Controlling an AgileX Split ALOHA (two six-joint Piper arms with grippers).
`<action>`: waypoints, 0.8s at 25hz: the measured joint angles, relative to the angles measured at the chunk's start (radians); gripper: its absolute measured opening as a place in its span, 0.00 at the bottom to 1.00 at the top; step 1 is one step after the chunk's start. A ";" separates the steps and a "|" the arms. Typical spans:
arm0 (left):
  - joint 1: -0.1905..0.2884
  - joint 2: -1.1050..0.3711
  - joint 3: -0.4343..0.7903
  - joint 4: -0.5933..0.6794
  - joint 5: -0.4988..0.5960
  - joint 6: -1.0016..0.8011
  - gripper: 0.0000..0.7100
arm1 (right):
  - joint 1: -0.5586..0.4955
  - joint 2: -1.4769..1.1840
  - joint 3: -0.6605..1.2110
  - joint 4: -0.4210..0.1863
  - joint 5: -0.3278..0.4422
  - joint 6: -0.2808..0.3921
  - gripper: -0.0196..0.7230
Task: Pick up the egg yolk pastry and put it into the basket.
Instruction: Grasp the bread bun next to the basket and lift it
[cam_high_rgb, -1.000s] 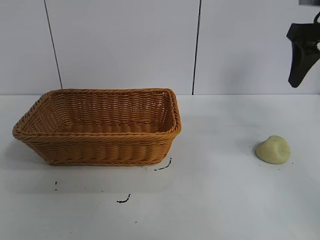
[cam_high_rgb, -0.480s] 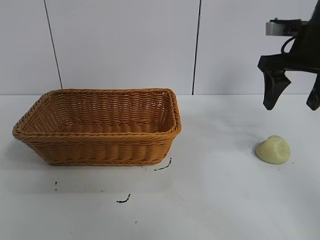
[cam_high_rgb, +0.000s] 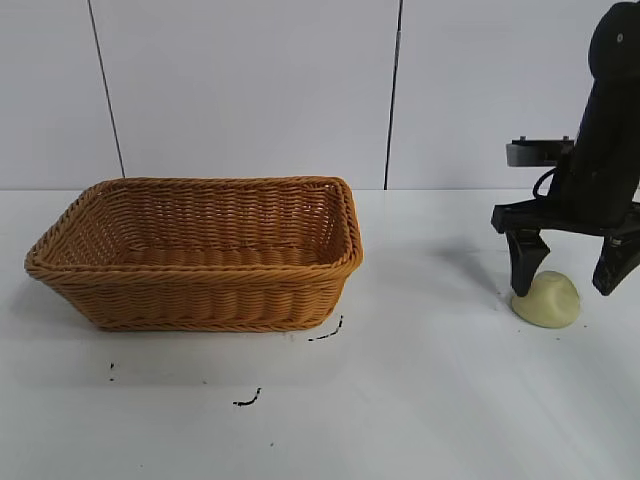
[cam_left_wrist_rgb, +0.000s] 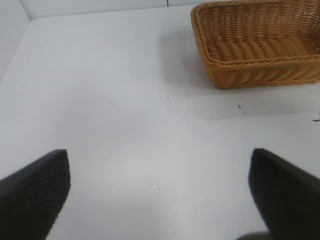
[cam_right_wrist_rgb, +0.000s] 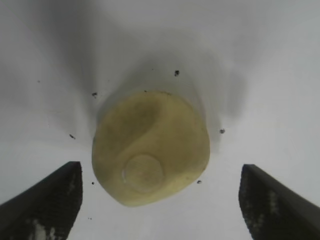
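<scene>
The white table (cam_high_rgb: 440, 400) is carrying everything, with the basket (cam_high_rgb: 200, 255) sitting at the exterior view's left, its long axis running left to right and its open mouth facing up. The left wrist view is showing what the exterior view is not: the left gripper (cam_left_wrist_rgb: 160, 195) is hanging over bare table well apart from the basket (cam_left_wrist_rgb: 260, 45), its fingers spread wide with nothing between them. The right gripper (cam_high_rgb: 570, 285) is pointing down at the exterior view's right, its dark arm partly covering the wall panels behind, fingers standing wide on either side of the egg yolk pastry (cam_high_rgb: 547, 300) and gripping nothing. From outside, the near finger is overlapping the pastry's edge, so contact cannot be judged there; the right wrist view is showing the pastry (cam_right_wrist_rgb: 150, 147) lying free on the table between the two fingertips, clear of both, dome up, with a small round mark on its surface. Black specks (cam_right_wrist_rgb: 176, 73) are scattered around it, and dark scuffs (cam_high_rgb: 247, 400) are marking the table in front of the basket.
</scene>
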 joint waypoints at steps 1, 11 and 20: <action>0.000 0.000 0.000 0.000 0.000 0.000 0.98 | 0.000 0.006 0.000 0.000 -0.001 0.000 0.85; 0.000 0.000 0.000 0.000 0.000 0.000 0.98 | 0.000 0.014 0.000 0.000 -0.028 0.004 0.76; 0.000 0.000 0.000 0.000 0.000 0.000 0.98 | 0.000 0.014 0.000 0.000 -0.052 0.004 0.26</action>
